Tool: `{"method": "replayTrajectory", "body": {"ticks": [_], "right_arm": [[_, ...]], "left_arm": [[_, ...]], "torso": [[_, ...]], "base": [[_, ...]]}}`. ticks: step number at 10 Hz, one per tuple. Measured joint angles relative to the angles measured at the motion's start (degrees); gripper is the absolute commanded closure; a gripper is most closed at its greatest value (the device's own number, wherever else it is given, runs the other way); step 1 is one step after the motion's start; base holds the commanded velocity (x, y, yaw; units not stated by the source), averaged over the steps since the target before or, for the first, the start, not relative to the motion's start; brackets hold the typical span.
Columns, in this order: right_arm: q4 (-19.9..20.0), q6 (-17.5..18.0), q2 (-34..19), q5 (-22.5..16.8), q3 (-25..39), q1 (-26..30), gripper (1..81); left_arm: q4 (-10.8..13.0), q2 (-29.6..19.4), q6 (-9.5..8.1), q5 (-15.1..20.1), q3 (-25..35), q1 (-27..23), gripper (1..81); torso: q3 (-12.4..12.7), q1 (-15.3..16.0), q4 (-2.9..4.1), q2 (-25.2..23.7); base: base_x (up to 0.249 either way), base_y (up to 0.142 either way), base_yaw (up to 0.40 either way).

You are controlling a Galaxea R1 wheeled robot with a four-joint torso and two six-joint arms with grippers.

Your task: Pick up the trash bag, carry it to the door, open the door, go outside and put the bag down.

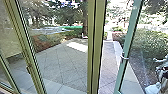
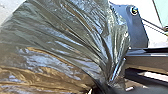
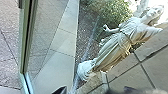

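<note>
A pale robed statue [image 3: 117,45] stands beyond the green-framed glass door [image 1: 129,37]. The left pincer [image 2: 107,86] grips the shiny dark plastic bag [image 2: 55,42] by its neck; the right pincer's [image 3: 93,90] state I cannot tell.

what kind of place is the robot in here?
Likely a building's doorway onto a paved yard: a glass door in a metal frame, paving beyond, and a pale statue by shrubs.
</note>
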Motion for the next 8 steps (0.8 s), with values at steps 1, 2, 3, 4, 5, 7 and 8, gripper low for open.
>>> {"method": "replayTrajectory", "body": {"ticks": [1, 2, 3, 4, 5, 7, 8], "right_arm": [[0.00, -0.05, 0.35, 0.59, -0.35, -1.21, 1.0], [-0.05, -0.21, 0.29, 0.96, -1.18, -1.62, 1.0], [-0.07, -0.21, -0.09, 0.99, -1.87, -1.68, 1.0], [-0.11, -0.71, -0.28, 1.02, -2.63, -2.12, 1.0], [-0.13, -1.12, 0.13, 1.35, -2.80, -2.43, 1.0], [-0.07, -1.49, 1.05, 1.82, -3.38, -3.44, 1.0], [1.05, -1.51, 1.82, 1.11, -4.16, -4.27, 1.0]], "left_arm": [[0.00, 0.00, 0.00, 0.05, 0.00, 0.00, 81.1], [0.00, 0.00, 0.00, 0.02, 0.00, -0.09, 81.1], [0.00, 0.02, 0.00, -0.04, 0.00, -0.09, 81.1], [0.00, 0.02, 0.00, 0.00, 0.00, -0.01, 81.1], [0.00, 0.02, 0.00, 0.05, 0.00, -0.01, 81.1], [0.02, 0.26, 0.00, -0.01, -0.15, -0.01, 81.1], [0.02, 0.30, 0.00, -0.01, -0.20, -0.01, 81.1]], "torso": [[0.00, 0.02, -0.96, 0.00], [0.00, 0.02, -1.79, 0.00], [0.00, 0.00, -2.03, 0.00], [0.00, 0.00, -2.03, 0.00], [0.00, -0.02, -2.03, 0.00], [0.00, 0.00, -2.03, 0.00], [0.00, -0.02, -2.05, 0.00]], "base": [[0.000, 0.000, 0.000], [0.000, 0.000, 0.000], [0.000, 0.000, 0.000], [0.000, 0.000, 0.000], [0.000, 0.000, 0.000], [0.000, 0.000, 0.000], [0.000, 0.000, 0.000]]}}
